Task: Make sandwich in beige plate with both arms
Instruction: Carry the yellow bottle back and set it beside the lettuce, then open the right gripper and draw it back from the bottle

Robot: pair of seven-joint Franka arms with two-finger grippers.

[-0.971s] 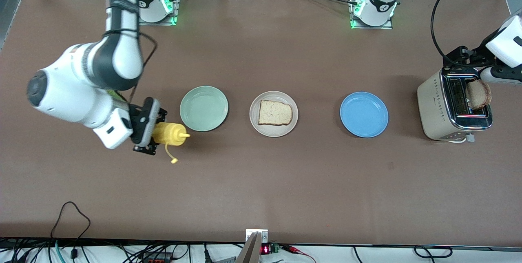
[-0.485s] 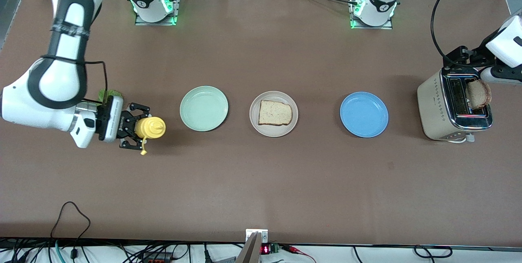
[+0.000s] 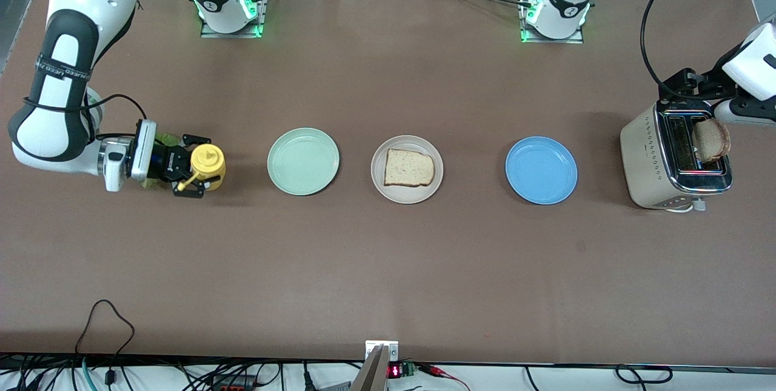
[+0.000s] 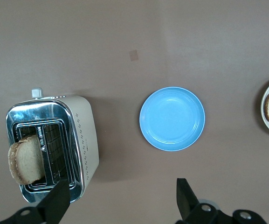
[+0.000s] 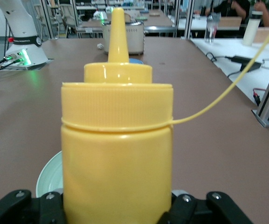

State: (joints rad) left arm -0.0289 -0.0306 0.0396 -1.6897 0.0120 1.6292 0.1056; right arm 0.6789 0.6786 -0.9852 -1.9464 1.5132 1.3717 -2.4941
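Brown tabletop [image 3: 388,270] carries three plates in a row: a mint-green plate [image 3: 303,161] toward the right arm's end, the beige plate [image 3: 407,193] in the middle with one bread slice [image 3: 409,168] lying flat on it, and a blue plate [image 3: 541,170] toward the left arm's end. Past the blue plate at that end stands a cream toaster [image 3: 648,160] with a second bread slice [image 3: 712,139] sticking up from one slot.

The right gripper [image 3: 195,167] hovers well above the table beside the mint-green plate, its fingers [image 3: 193,191] clamped around an upright yellow squeeze bottle [image 3: 208,161]; in the right wrist view the bottle [image 5: 117,140] fills the frame between them. A green lettuce leaf [image 3: 167,137] peeks out from under that wrist.

The left gripper [image 4: 120,198] hangs over the toaster [image 4: 80,144], fingers [image 4: 184,196] spread wide and holding nothing, with the toast [image 4: 26,158] and blue plate [image 4: 172,118] below.
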